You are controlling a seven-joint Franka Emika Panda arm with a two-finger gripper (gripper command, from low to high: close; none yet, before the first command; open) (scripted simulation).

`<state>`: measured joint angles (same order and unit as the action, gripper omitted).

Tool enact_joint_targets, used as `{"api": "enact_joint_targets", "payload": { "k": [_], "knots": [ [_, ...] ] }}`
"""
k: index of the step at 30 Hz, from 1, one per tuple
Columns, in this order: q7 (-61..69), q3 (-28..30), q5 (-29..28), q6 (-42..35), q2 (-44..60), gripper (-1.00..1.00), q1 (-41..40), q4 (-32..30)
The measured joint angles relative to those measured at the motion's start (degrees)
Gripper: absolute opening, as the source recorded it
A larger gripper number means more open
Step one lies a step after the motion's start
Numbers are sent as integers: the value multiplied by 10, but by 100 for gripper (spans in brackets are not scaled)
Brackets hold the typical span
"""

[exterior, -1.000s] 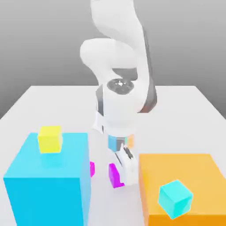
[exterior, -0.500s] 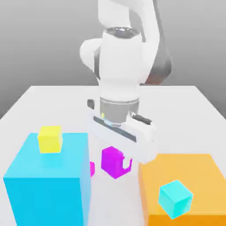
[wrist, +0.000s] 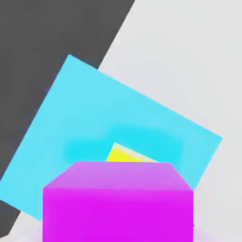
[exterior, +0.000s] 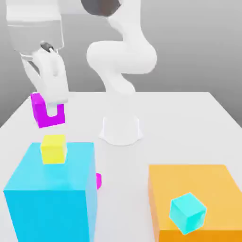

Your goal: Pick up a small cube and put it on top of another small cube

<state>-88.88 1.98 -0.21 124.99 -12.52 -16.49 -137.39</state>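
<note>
1. Jaws of the gripper (exterior: 49,113) are pinched on the purple cube (exterior: 43,114).
2. That cube is held in the air just above the yellow cube (exterior: 53,149), which sits on the big cyan block (exterior: 52,194) at the exterior view's left.
3. Pickup is done; lowering and release are left.
</note>
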Motion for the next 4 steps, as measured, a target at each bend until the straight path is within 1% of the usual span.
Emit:
{"api": "enact_joint_targets", "payload": {
  "k": [4],
  "knots": [
    [0, 0, 0, 0, 0, 100, 0, 0]
  ]
}}
